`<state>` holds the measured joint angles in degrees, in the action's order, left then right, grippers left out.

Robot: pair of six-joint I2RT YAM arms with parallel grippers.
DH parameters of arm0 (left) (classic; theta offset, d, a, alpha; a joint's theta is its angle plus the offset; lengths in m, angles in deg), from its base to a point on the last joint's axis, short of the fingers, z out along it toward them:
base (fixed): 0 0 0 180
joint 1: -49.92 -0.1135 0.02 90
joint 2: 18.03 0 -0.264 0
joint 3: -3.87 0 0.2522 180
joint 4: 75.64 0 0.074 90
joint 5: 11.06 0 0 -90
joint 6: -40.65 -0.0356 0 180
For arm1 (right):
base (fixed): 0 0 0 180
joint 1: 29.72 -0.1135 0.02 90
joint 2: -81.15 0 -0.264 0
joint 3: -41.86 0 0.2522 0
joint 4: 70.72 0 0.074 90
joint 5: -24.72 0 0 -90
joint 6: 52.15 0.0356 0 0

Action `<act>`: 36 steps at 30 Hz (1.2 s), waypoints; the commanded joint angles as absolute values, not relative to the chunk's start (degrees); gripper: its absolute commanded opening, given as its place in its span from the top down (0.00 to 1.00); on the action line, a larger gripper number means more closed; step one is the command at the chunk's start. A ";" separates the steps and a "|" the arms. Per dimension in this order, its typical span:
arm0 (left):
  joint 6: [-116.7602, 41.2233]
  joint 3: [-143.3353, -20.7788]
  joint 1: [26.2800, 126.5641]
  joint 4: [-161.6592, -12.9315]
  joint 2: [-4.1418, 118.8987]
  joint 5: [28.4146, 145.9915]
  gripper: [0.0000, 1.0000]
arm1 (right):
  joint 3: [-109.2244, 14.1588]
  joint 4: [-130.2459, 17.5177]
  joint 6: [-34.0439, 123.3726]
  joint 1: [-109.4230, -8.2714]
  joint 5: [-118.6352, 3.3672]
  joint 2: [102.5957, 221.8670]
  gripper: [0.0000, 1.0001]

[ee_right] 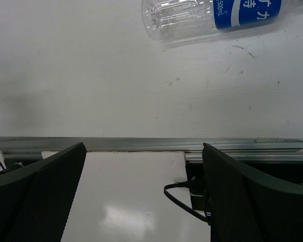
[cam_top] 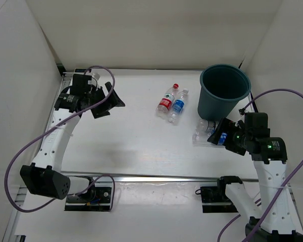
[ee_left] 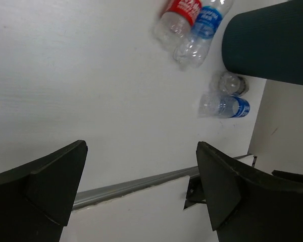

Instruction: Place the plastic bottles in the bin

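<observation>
R gripper (ee_right: 144, 166) wide open, empty; L gripper (ee_left: 141, 161) same. Closest bottle (ee_right: 212, 15) lies on the table (cam_top: 131, 141) just beside the bin (cam_top: 212, 108). I'd straddle its label (ee_right: 247, 10) crosswise (mid-body, so it won't tip), then squeeze gently.

Bottles: four in total. Red-label bottle (cam_top: 165, 103): one. Blue-label bottles: two confirmed, the centre bottle (cam_top: 178, 107) and the low bottle (ee_left: 224, 107). End-on bottle (ee_left: 233, 83): one, label not legible. Bin (cam_top: 218, 108): one. Arms: two, left arm (cam_top: 58, 141) and right arm (cam_top: 270, 169).
</observation>
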<state>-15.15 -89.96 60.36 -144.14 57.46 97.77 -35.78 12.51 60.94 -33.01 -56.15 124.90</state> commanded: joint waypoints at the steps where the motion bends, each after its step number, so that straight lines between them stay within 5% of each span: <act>1: -14.72 -95.21 62.74 -137.32 55.87 97.38 0.00 | -37.56 12.57 59.56 -33.24 -55.53 124.83 0.01; 10: -18.58 -119.21 65.13 -141.96 85.38 91.61 0.01 | -38.08 12.03 61.22 -35.87 -52.96 124.83 0.01; 18: -28.07 -142.40 67.68 -141.35 105.88 98.71 0.01 | -39.75 12.83 60.09 -40.27 -55.34 122.20 0.01; 36: -39.68 -148.49 78.84 -132.56 122.32 89.40 0.01 | -46.52 18.45 62.45 -40.27 -64.22 125.71 0.01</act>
<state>-36.97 -146.24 79.16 -135.66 122.33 92.59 -44.08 17.41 61.68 -39.98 -62.31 125.16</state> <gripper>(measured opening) 0.994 0.991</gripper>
